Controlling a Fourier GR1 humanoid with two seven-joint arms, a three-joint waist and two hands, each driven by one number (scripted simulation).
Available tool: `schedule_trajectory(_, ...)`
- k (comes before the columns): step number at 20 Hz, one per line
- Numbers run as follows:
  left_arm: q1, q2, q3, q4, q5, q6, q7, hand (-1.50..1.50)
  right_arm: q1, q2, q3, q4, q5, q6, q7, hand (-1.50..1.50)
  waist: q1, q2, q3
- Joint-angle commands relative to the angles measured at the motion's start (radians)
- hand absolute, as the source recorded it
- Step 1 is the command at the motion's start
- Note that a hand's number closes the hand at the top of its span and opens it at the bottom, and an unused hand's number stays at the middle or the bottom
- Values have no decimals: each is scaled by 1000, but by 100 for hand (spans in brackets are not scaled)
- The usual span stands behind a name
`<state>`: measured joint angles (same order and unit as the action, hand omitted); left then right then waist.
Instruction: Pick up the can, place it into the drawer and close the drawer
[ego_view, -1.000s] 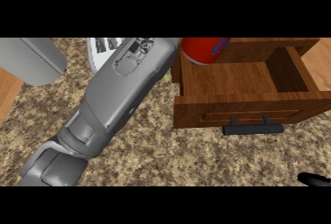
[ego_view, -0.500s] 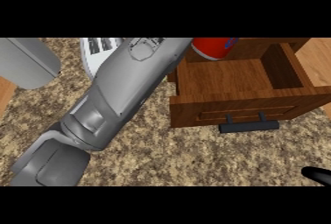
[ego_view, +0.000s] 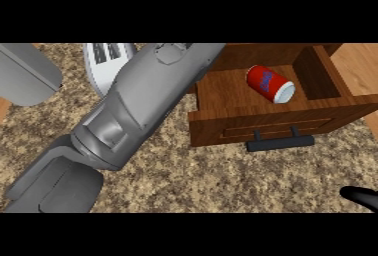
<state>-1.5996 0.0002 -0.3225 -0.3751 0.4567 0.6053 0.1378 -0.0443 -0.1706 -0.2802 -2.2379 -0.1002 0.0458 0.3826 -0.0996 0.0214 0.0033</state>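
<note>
The can (ego_view: 270, 84) lies on its side inside the open drawer (ego_view: 221, 95), red with a pale end turned toward the drawer's front right. The left forearm (ego_view: 140, 105) crosses the desk (ego_view: 221, 185) diagonally and passes out at the view's top beside the drawer's left wall; the left hand itself is out of view, so the can sits just right of where that arm ends. Only a dark fingertip of the right hand (ego_view: 362, 197) shows at the lower right edge, well below the can; whether it is apart or together cannot be told. The drawer's dark handle (ego_view: 279, 143) juts toward the bare speckled desk between the arm and that hand.
</note>
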Motion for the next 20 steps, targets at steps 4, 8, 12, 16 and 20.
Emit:
schedule_trajectory(4, -5, 0, -28, 34, 47, 49, -74, -150, -82, -34, 31, 27, 81, -13, -1, -150, -5, 10, 0)
schedule_trajectory(8, -13, 0, -16, 62, 75, 58, -86, -150, -42, -41, 67, 32, 117, 28, -62, -150, -8, 9, 0)
schedule_trajectory(12, -2, 0, -7, 62, 108, 56, -114, -150, -91, -115, 84, 67, 204, 67, -131, -150, -6, 14, 0)
schedule_trajectory(16, -29, 0, 17, 65, 142, 40, -120, -150, -118, -136, 175, 98, 364, 55, -155, -150, 11, 13, -1)
schedule_trajectory(20, -39, 0, 20, 55, 173, 46, -123, -150, -182, -183, 224, 205, 497, 51, -185, -150, 31, 10, -1)
